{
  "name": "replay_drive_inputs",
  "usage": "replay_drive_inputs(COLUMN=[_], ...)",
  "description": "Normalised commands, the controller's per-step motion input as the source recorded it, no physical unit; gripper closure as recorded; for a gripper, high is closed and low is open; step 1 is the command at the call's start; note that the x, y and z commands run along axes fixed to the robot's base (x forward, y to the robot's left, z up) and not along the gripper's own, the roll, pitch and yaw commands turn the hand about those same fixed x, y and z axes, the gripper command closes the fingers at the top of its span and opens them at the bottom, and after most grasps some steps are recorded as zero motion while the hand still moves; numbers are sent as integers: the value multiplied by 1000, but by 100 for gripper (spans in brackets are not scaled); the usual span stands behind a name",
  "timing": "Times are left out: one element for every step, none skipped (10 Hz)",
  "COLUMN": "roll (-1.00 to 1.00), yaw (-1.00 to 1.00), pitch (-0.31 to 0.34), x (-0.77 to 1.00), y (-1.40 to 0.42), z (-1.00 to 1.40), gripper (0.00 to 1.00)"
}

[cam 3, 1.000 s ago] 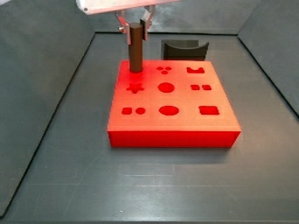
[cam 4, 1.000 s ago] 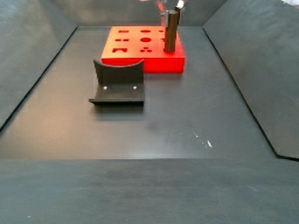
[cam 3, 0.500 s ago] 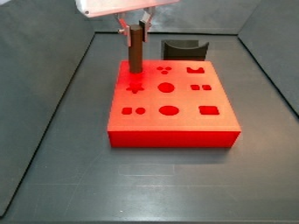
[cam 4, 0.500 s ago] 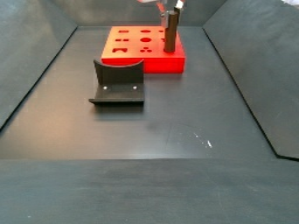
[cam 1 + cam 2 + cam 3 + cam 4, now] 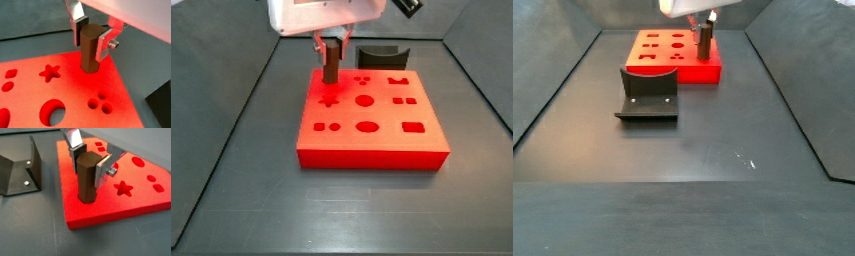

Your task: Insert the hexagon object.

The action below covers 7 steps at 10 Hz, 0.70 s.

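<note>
The hexagon object [image 5: 89,52] is a slim brown peg standing upright with its lower end in a hole near a back corner of the red block [image 5: 73,95]. My gripper [image 5: 93,37] is over it, its fingers [image 5: 105,42] shut on the peg's upper part. Both wrist views show this; the peg [image 5: 87,183] stands close to the block's [image 5: 133,195] edge. In both side views the peg [image 5: 329,65] [image 5: 704,42] stands short above the block [image 5: 372,140] [image 5: 673,70], under the gripper [image 5: 331,45] [image 5: 706,25].
The block has several shaped holes, with a star hole [image 5: 49,73] next to the peg. The dark fixture [image 5: 382,55] [image 5: 648,95] stands on the grey floor beside the block, also in a wrist view [image 5: 17,165]. Sloping grey walls enclose the floor.
The gripper has come down with the peg, and the peg has sunk deeper into the block's hole, so less of it shows above the block.
</note>
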Motion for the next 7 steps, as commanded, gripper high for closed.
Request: replay_drive_inputs(roll=[0,0,0,1,0,14,0], yaw=[-163,-266,-283,-151,-74,0,0], pitch=[-74,-3,-9,-26,-66,0,0], x=[-260,-380,-246,0,-37,0,0], y=[111,286,149,0,-29,0,0], z=[-740,-743,-571,-297,-357,0,0], gripper=[100,100,100,100,100,100,100])
